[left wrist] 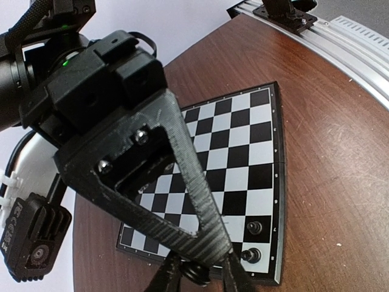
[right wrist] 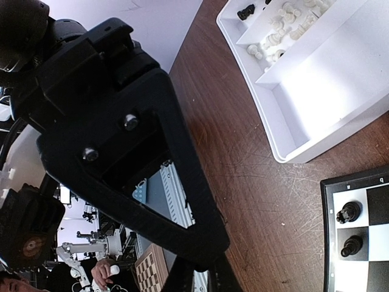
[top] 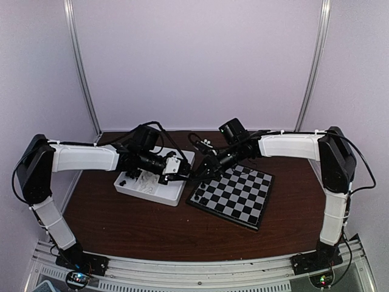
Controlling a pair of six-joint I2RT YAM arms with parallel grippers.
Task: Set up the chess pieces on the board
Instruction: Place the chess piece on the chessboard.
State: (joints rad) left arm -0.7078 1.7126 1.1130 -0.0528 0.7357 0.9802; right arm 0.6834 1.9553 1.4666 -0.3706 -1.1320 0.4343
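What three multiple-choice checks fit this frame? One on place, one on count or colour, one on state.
1. In the top view, where does the white tray lie relative to the board?
A. left of it
B. right of it
C. on top of it

2. Which chess pieces show on the board in the wrist views?
A. two black
B. two white
C. five black

3. What state is the right gripper in?
A. wide open
B. shut
C. clamped on the tray

Answers:
1. A, the tray sits off the board's left side, with bare wood between them.
2. A, two black men stand side by side near one corner.
3. B, its jaws are closed together.
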